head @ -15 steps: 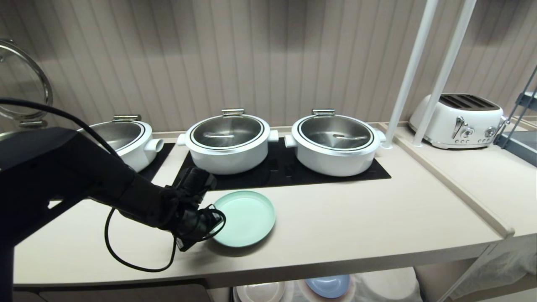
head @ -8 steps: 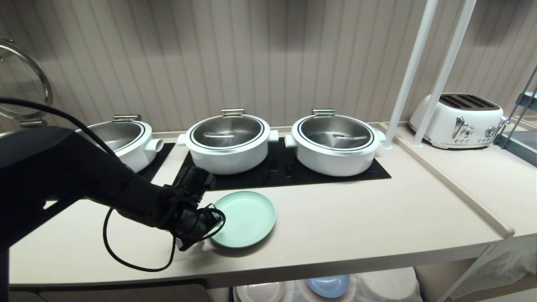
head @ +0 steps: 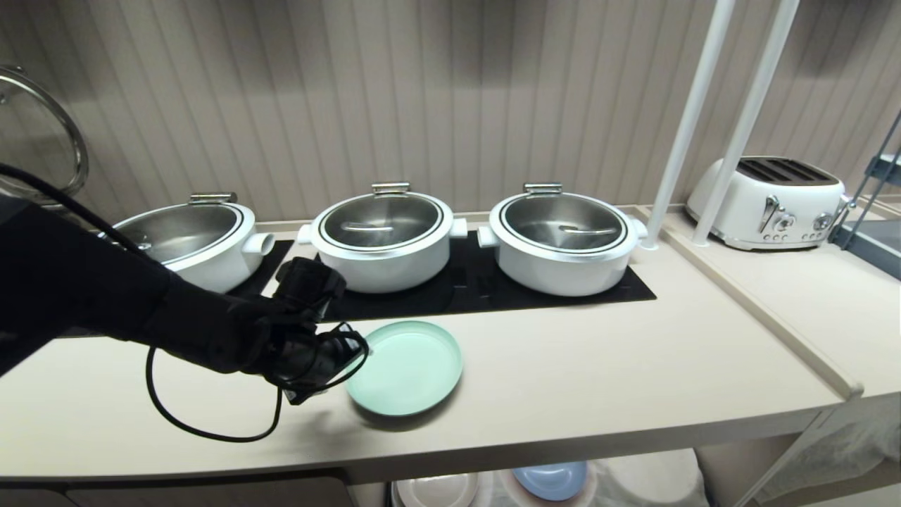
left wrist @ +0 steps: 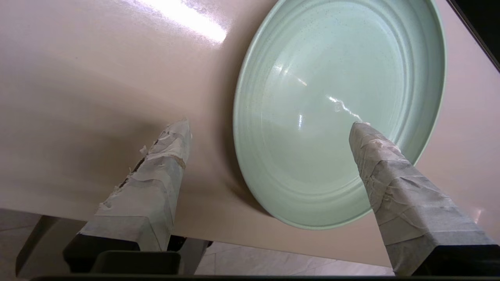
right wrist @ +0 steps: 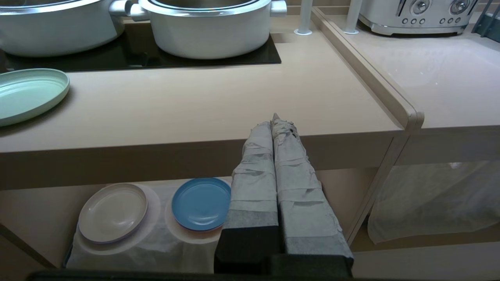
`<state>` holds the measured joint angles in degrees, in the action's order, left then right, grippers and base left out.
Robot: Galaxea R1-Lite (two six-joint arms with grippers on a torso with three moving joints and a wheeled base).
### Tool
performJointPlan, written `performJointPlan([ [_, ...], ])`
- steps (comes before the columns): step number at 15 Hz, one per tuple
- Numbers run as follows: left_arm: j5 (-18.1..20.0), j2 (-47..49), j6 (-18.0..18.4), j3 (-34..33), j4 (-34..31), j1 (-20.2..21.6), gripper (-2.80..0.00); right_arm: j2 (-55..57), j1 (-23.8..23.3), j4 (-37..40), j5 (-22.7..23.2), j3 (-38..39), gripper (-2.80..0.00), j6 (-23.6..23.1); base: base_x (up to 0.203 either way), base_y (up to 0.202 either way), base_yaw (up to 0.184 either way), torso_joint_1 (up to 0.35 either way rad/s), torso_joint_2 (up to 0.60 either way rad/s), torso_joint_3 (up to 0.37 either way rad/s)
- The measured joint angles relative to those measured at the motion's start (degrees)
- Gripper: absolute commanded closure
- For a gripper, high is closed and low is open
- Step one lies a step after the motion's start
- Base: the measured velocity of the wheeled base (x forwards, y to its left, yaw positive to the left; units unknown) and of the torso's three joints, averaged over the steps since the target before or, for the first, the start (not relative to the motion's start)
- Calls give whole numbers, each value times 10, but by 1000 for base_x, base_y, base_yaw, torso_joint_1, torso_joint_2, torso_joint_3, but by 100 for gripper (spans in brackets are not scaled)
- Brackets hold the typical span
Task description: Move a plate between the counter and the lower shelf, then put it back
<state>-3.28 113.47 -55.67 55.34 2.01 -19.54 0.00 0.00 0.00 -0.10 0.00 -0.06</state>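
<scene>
The mint-green plate (head: 408, 366) lies flat on the counter (head: 598, 380), just in front of the black cooktop. My left gripper (head: 336, 372) hovers at the plate's left rim and is open. In the left wrist view the left gripper (left wrist: 270, 124) straddles that rim: one taped finger is over the bare counter (left wrist: 97, 97), the other over the plate (left wrist: 340, 97), gripping nothing. My right gripper (right wrist: 275, 117) is shut and empty, parked in front of the counter's front edge. Below it is the lower shelf (right wrist: 129, 249), draped in white cloth. The plate (right wrist: 27, 93) also shows at the edge of the right wrist view.
Three white pots (head: 383, 239) (head: 563, 239) (head: 190, 236) stand on the cooktop behind the plate. A white toaster (head: 771, 201) and two white poles (head: 693, 120) are at the right. A blue plate (right wrist: 201, 203) and a beige plate (right wrist: 113, 212) lie on the lower shelf.
The left gripper has opened and let go of the plate, and the arm has risen a little. The plate stays on the counter. The right arm has not moved.
</scene>
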Motion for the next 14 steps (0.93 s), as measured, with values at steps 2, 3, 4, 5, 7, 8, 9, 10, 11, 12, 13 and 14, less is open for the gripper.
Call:
performJointPlan([
  [2, 0, -18, 1, -17, 1, 5, -280, 0, 0, 0, 0, 0, 0, 0, 0, 0, 0, 0, 0, 0],
  [3, 0, -29, 3, -29, 1, 9, -280, 0, 0, 0, 0, 0, 0, 0, 0, 0, 0, 0, 0, 0],
  [4, 0, -42, 8, -42, 1, 12, -280, 0, 0, 0, 0, 0, 0, 0, 0, 0, 0, 0, 0, 0],
  [5, 0, -55, 13, -52, 0, 13, -280, 0, 0, 0, 0, 0, 0, 0, 0, 0, 0, 0, 0, 0],
  [7, 0, -91, 34, -85, 2, 17, -280, 0, 0, 0, 0, 0, 0, 0, 0, 0, 0, 0, 0, 0],
  [8, 0, -108, 43, -104, 2, 18, -280, 0, 0, 0, 0, 0, 0, 0, 0, 0, 0, 0, 0, 0],
  [9, 0, -123, 48, -119, 3, 20, -280, 0, 0, 0, 0, 0, 0, 0, 0, 0, 0, 0, 0, 0],
  [10, 0, -136, 48, -132, 3, 20, -280, 0, 0, 0, 0, 0, 0, 0, 0, 0, 0, 0, 0, 0],
  [11, 1, -147, 49, -141, 3, 20, -280, 0, 0, 0, 0, 0, 0, 0, 0, 0, 0, 0, 0, 0],
  [12, 1, -158, 49, -148, 3, 19, -280, 0, 0, 0, 0, 0, 0, 0, 0, 0, 0, 0, 0, 0],
  [13, 0, -168, 50, -151, 4, 18, -280, 0, 0, 0, 0, 0, 0, 0, 0, 0, 0, 0, 0, 0],
  [14, 0, -175, 50, -153, 3, 18, -280, 0, 0, 0, 0, 0, 0, 0, 0, 0, 0, 0, 0, 0],
])
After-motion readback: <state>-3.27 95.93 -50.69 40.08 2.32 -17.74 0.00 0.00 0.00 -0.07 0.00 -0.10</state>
